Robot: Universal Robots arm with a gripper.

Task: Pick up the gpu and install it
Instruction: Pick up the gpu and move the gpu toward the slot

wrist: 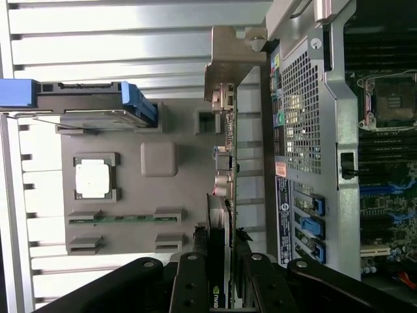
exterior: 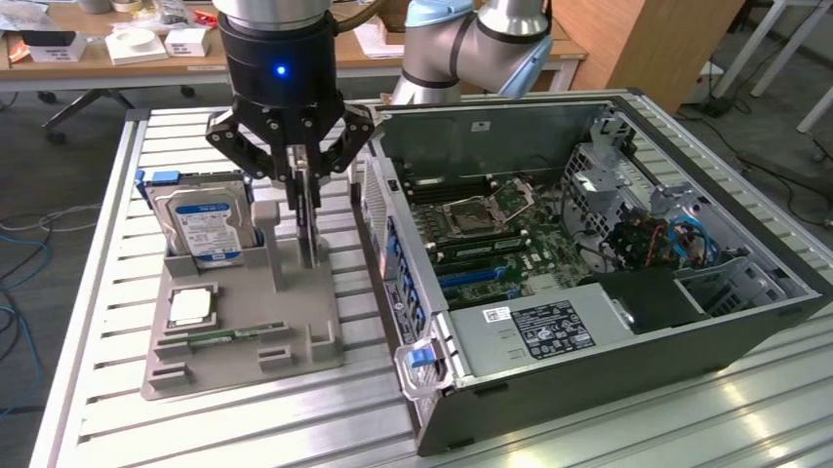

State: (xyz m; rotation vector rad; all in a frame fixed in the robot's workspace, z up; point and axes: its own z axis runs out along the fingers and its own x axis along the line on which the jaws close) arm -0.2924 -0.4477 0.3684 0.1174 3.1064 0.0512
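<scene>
- Computer case (exterior: 612, 375): lying open on the exterior view's right.
- Grey fixture tray (exterior: 234, 366): sitting just beside the case, carrying a hard drive (exterior: 209, 229).
- Gripper (exterior: 304, 195): hanging over the tray, fingers pinching the gpu.
- gpu (wrist: 225, 163): standing edge-on on the tray between the fingers, extending straight away from them, its length running alongside the case wall.

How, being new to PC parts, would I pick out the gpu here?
Find the open computer case on the exterior view's right; a grey parts holder lies beside it. The gpu stands edge-on at the holder's edge nearest the case, clasped by the gripper. Unlike the blue-labelled hard drive, it is a thin dark card with a pale metal bracket.
</scene>
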